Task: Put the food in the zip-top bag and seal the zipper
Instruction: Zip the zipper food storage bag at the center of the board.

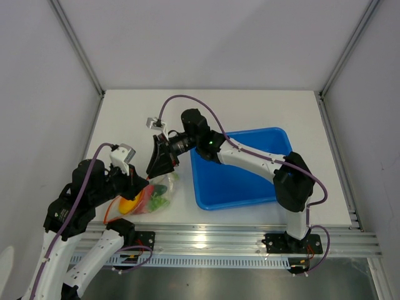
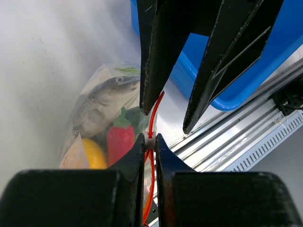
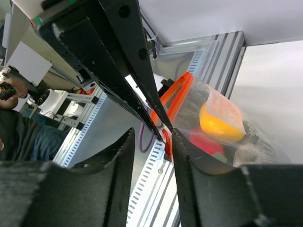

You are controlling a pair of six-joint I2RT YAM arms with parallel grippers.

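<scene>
Peach-coloured label [image 3: 226, 109] inside the zip-top bag [image 3: 265, 137], print too blurred to read.

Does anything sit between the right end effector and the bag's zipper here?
Nothing visible does. The right end effector has its tips right at the zipper; the only neighbour is the left end effector, pinching the same strip beside it.

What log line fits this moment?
left gripper: pinching zipper | right gripper: open around zipper | food: inside bag
</scene>
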